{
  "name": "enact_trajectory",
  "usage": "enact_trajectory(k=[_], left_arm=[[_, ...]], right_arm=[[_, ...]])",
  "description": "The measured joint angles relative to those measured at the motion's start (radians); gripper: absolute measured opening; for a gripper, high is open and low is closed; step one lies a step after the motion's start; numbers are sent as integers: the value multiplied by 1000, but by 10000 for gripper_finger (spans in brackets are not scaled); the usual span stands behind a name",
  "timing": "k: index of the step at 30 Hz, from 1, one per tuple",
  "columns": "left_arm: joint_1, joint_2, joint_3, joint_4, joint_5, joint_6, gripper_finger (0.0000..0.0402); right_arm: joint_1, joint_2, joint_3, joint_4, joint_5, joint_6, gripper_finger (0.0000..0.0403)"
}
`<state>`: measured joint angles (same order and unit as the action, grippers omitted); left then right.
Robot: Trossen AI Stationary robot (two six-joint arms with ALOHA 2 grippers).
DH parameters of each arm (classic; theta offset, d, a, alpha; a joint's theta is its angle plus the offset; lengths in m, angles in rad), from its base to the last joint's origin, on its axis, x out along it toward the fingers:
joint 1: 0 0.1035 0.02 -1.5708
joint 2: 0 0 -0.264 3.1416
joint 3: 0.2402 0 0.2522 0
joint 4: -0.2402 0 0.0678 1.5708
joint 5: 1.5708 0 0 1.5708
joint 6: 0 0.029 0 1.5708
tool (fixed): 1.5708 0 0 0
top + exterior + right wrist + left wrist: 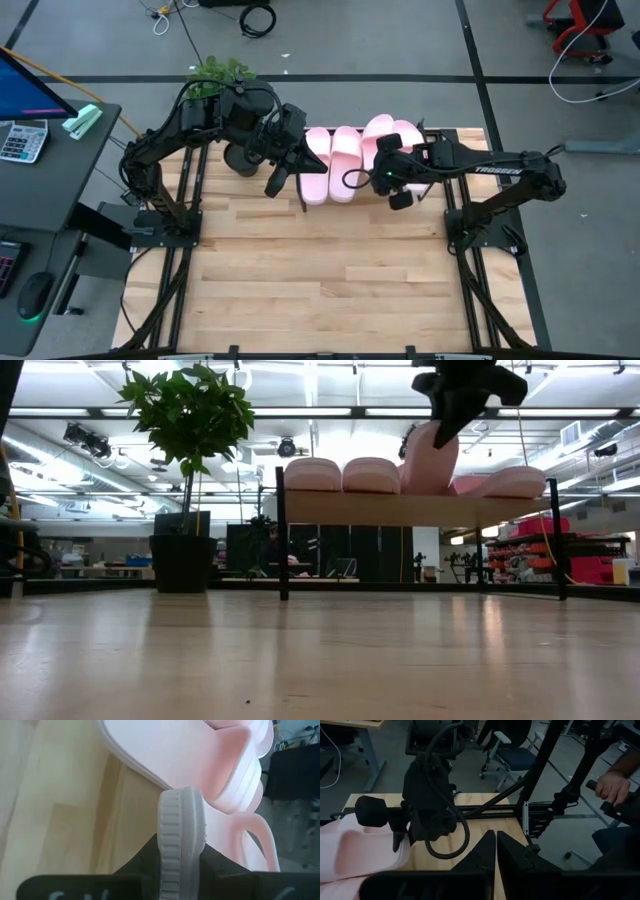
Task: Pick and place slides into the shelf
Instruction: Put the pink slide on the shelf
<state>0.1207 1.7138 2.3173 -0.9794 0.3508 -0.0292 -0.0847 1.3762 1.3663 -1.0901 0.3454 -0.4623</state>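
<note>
From above, two slides (330, 165) lie flat side by side on the shelf (303, 195) at the far edge of the table (320, 290), their length running from the back of the table to the front. The right gripper (383, 172) pinches a third slide (378, 128) beside them, tilted up, probably so it can be dropped into the next slot. The left gripper (280, 180) hangs shut and empty at the shelf's left end.

From table height, that held slide (432, 460) stands nearly upright between the flat ones and another (505, 482) lying to its right.

The left wrist camera shows its fingers (482, 852) pressed together, holding nothing.

The right wrist camera shows the jaws clamped on the sole's ribbed edge (180, 845), which gives a firm hold on thin foam
</note>
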Motion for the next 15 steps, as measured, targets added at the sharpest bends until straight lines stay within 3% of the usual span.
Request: enact_trajectory(k=[8, 15], left_arm=[[0, 0, 0, 0, -3, 0, 9], [0, 0, 0, -2, -3, -1, 21]], right_arm=[[-20, -2, -23, 32, -56, 70, 71], [-19, -2, -142, 75, -76, 73, 72]])
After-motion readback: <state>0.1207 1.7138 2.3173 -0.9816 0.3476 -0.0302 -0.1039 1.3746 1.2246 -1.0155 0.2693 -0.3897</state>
